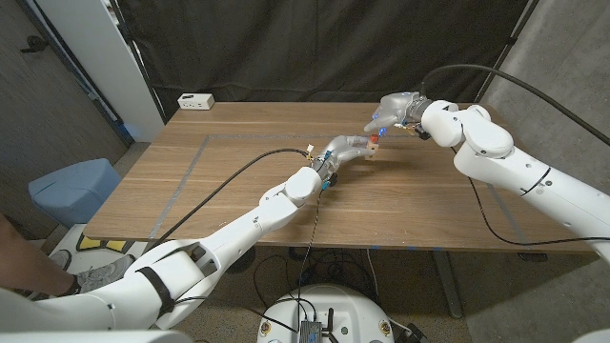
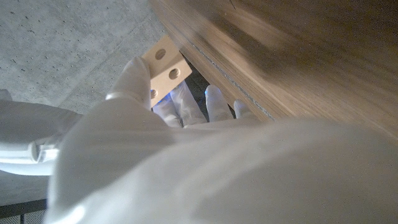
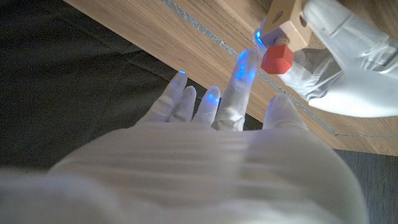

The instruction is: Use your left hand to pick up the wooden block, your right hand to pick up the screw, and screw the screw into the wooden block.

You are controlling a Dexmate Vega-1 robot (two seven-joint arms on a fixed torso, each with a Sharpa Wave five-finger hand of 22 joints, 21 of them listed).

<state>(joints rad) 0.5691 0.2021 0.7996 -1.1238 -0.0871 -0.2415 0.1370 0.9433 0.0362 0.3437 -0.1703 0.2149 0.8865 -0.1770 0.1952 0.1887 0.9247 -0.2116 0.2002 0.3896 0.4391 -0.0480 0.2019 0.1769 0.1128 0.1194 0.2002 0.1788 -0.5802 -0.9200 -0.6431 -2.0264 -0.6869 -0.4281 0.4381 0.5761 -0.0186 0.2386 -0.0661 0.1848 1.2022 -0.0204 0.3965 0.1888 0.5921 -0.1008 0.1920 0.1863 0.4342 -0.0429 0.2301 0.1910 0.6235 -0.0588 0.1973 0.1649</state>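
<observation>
Wooden block (image 3: 290,20) is held above the table (image 1: 238,181) near mid-table, well clear of all edges, grasped by the left hand (image 1: 345,152). The red-headed screw (image 3: 277,58) sits only partly in the block, its head standing off the face with some shank showing. Right hand (image 1: 393,110) hovers just beside, fingers (image 3: 239,84) spread, one fingertip near the screw head; contact cannot be confirmed. A white box (image 1: 195,100) sits at the far-left edge.
</observation>
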